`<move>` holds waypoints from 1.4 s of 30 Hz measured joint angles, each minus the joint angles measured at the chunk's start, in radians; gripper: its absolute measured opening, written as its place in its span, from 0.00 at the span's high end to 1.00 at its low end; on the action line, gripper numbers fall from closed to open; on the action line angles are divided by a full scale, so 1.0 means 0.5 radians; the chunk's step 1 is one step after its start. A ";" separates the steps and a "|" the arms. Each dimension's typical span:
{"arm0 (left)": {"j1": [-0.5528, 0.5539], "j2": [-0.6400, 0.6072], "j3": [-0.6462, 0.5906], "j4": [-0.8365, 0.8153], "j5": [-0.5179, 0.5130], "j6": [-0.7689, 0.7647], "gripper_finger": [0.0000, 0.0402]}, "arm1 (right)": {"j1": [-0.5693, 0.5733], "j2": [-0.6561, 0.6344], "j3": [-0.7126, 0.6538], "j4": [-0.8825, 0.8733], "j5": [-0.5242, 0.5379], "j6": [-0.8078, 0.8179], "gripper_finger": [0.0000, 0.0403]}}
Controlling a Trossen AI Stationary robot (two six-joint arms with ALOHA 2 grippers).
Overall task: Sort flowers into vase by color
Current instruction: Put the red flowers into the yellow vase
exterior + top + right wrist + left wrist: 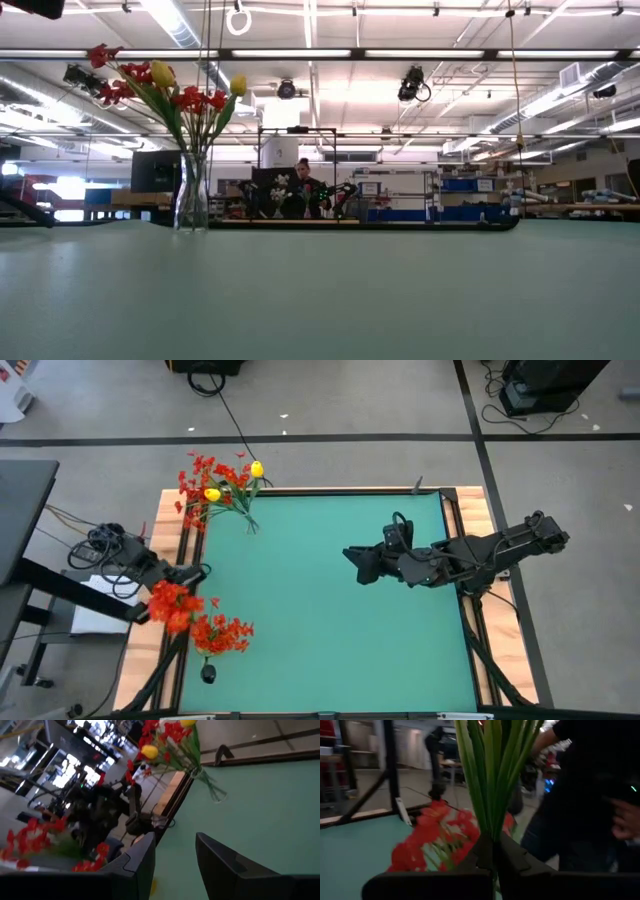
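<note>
A clear glass vase [250, 523] stands at the table's far left corner, holding red sprays and yellow buds [222, 485]; the low view shows it upright [192, 195]. My left gripper [196, 573] is at the table's left edge, shut on a bunch of red flowers [200, 622] with long green stems [492, 780]. My right gripper [352, 558] hovers over the middle of the green mat, open, with nothing between its fingers [175, 857]. It faces the vase [212, 790] and the left arm. Neither gripper shows in the low view. My left gripper pinches several green stems [493, 834] of the red bunch between its two shut fingers [512, 860]. The fingers come in level and lie across the stems. Red blossoms [432, 837] spread beside and beyond the fingers. In the high view the bunch is the red cluster at the gripper; the red flowers nearer the table's near edge are a separate bunch.
A small dark thing [208, 673] lies on the mat [340, 640] near the front left. Wooden rails [170, 540] and black frame bars edge the table. A person in dark clothes [590, 795] stands close beyond the left gripper, and another person [303, 190] shows far behind the table.
</note>
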 joint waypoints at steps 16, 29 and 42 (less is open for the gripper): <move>0.000 0.000 0.256 -0.387 -0.402 -0.462 0.99 | -0.088 -0.017 0.000 -0.402 -0.491 -0.132 0.63; -0.001 0.000 0.098 -0.294 -0.246 -0.653 0.98 | -0.106 -0.017 0.000 -0.509 -0.608 -0.168 0.63; -0.001 0.000 0.097 -0.250 -0.264 -0.531 0.98 | -0.104 -0.017 0.000 -0.485 -0.605 -0.096 0.63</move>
